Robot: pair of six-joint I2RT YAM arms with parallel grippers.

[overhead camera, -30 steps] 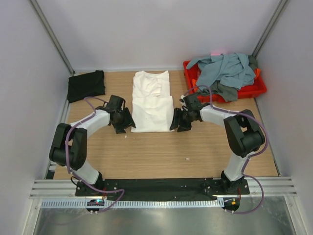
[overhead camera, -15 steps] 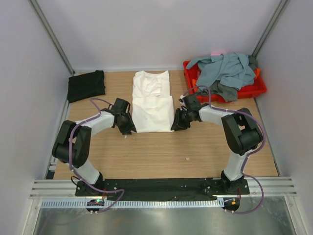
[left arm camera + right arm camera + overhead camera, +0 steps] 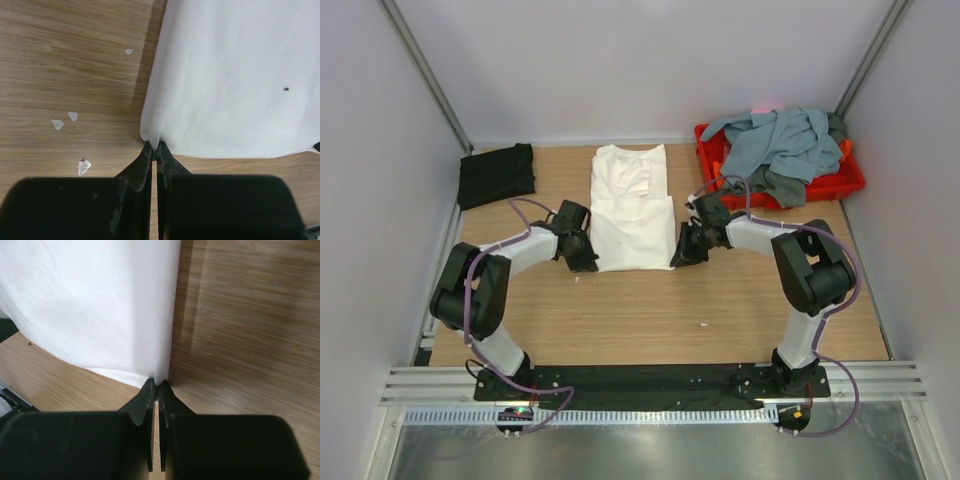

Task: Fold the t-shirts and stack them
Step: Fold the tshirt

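Vs 1 s back: both arms have moved in on the white t-shirt [image 3: 632, 215], and the jaws have gone from wide apart to pinched together. The left gripper [image 3: 154, 146] is now clamped on the shirt's near-left corner and the right gripper [image 3: 155, 382] on its near-right corner. The shirt itself hasn't shifted: it lies flat mid-table [image 3: 650, 310], folded into a long rectangle with 1 end toward the arms.

Materials:
- White cloth is matte and soft. The near half is smooth, the far half rumpled, and the fold edge is rounded where it's gripped.
- Fingers are black and taper to thin tips.
- Table is light wood grain.
- Red tray [image 3: 840, 185] is a glossy rectangle.

Top view only:
- Black t-shirt [image 3: 496, 174] lies folded at the far-left corner, well apart from the white one.
- Grey-blue t-shirt [image 3: 775, 138] is heaped loose in the tray at far right, with the dark grey t-shirt [image 3: 782, 185] under it.
- Fingertips are hidden under the gripper bodies here.

Wrist views only:
- Each shows its fingertips nipping the cloth corner.
- Left wrist shows 4 white flecks [image 3: 58, 124] on the wood beside the corner, plus 1 tiny dark speck on the cloth.
- Right wrist shows the shirt's side edge casting a shadow on the wood.
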